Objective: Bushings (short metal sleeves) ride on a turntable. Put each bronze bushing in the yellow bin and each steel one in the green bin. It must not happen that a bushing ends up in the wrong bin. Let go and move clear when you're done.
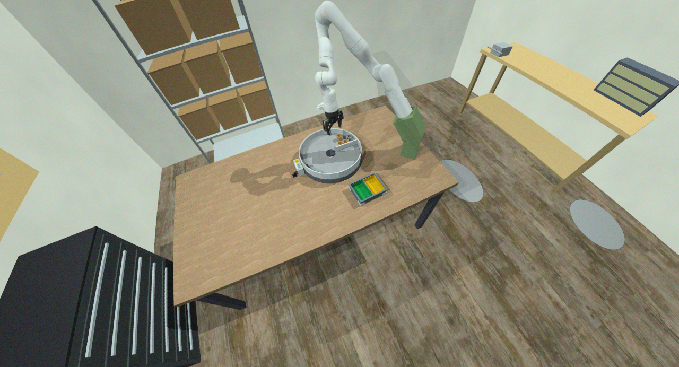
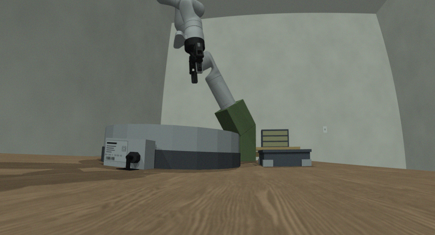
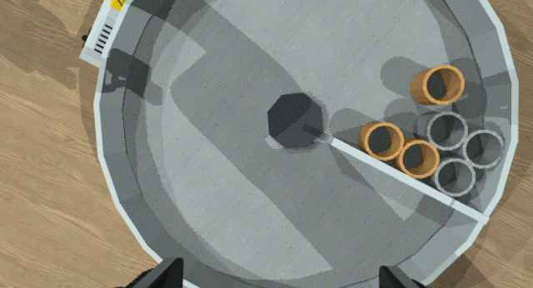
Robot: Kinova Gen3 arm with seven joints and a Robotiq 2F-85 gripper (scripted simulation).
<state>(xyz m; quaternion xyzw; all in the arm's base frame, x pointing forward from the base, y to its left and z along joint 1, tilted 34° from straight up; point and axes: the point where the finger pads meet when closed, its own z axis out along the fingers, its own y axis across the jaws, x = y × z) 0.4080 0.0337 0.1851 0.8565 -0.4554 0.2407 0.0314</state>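
Observation:
The turntable (image 1: 328, 172) (image 2: 182, 138) (image 3: 515, 109) has a raised rim and a straight bar across its right part in the wrist view. One bronze bushing (image 3: 417, 89) (image 1: 339, 137) stands apart from the bar. Two more, a bronze bushing (image 3: 396, 142) and another bronze bushing (image 3: 430, 161), stand along the bar. Three steel bushings (image 3: 457, 131) (image 3: 495, 151) (image 3: 465, 179) stand clustered between them and the rim. My gripper (image 1: 334, 127) (image 2: 197, 77) (image 3: 281, 275) is open and empty, above the turntable's far side. The green bin (image 1: 362, 190) and yellow bin (image 1: 375, 184) show no bushings.
A white box (image 1: 298, 166) (image 2: 149, 154) (image 3: 104, 34) with a black plug sits against the turntable's side. The wooden table (image 1: 266, 222) carries it all. The green arm mount (image 1: 411, 132) (image 2: 247, 142) stands right of the turntable. A dark hub (image 3: 295, 121) marks its centre.

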